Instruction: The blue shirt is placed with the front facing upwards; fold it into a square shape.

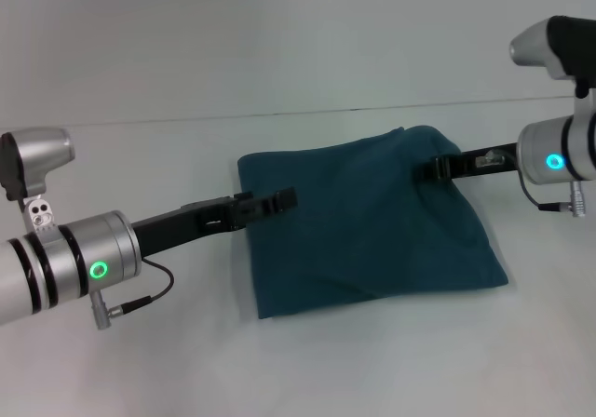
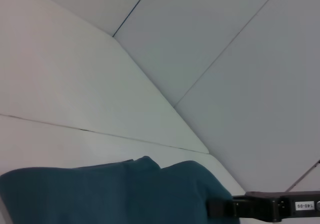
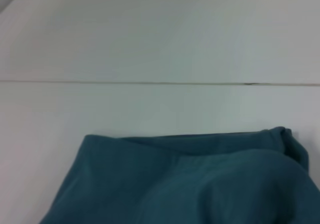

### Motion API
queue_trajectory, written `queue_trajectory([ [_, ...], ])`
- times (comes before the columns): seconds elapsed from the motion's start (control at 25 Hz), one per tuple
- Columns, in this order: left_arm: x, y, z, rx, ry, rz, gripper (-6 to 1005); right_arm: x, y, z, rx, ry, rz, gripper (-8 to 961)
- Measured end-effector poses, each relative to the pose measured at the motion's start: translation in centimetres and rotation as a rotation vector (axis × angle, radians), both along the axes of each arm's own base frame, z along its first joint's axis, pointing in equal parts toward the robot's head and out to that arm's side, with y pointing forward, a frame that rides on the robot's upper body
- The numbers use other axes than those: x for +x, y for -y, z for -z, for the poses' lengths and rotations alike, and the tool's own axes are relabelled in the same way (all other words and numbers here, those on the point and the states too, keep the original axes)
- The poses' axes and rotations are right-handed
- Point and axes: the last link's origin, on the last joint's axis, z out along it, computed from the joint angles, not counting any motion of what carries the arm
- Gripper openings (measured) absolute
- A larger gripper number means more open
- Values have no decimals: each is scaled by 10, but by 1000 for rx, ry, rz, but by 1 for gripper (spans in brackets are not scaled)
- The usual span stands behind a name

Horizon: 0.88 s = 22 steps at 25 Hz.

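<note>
Blue shirt [image 1: 363, 226] mid tabletop [image 1: 140, 361], already folded to rough square, plain side up. Left gripper [image 1: 279, 197] at its left edge, right gripper [image 1: 436, 168] at far-right corner; can't tell if left is spread or pinching, right is pinching the cloth. Judgement: flatten bulge, square up edges. No lettering legible.

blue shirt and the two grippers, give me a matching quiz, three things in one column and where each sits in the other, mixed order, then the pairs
Things:
1. blue shirt
2. left gripper
3. right gripper

Places or states:
A. at the shirt's edge on the robot's right, near the far corner
B. folded into a rough square, plain side up, lying on the white table
C. at the shirt's edge on the robot's left, tips over the cloth

Pairs: 1-B, 2-C, 3-A
</note>
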Motion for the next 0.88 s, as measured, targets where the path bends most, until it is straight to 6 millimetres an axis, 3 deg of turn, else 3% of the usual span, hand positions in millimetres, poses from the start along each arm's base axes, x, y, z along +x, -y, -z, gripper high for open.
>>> queue_trajectory([
  [0.32,-6,3,0,-3,-1,-19,898,7,-18,-13,178,52,19,221],
  [0.56,-7,4,0,-3,-1,-23,892,12,-18,-22,211,34,38,462],
  [0.88,-6,3,0,0,-4,-14,883,23,-11,-52,272,-17,46,667],
])
